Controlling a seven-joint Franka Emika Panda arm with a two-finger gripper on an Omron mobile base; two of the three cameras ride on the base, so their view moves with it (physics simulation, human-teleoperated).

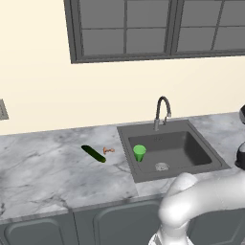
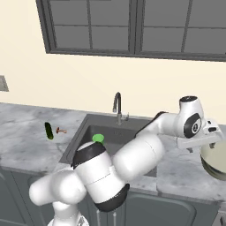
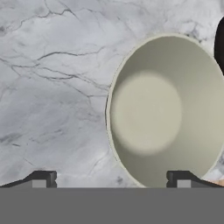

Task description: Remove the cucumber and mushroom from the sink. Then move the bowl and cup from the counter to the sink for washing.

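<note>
Marbled grey counter (image 1: 43, 172) ran under a window; far left of the hand, the cucumber (image 1: 93, 153) and mushroom (image 1: 108, 150) lay beside the sink (image 1: 191, 165), the cup (image 1: 139, 152) upright inside. From the right base, the gripper (image 2: 207, 140) hovered over the bowl (image 2: 216, 160). Through the hand camera, fingertips (image 3: 43, 179) stood wide apart, holding nothing, the bowl just beyond the right one.

We see a dark-framed window (image 1: 158, 28) set in the cream wall (image 1: 43, 95), a grey outlet plate (image 1: 2, 110) at left, and dark cabinet doors (image 1: 38, 232) below
</note>
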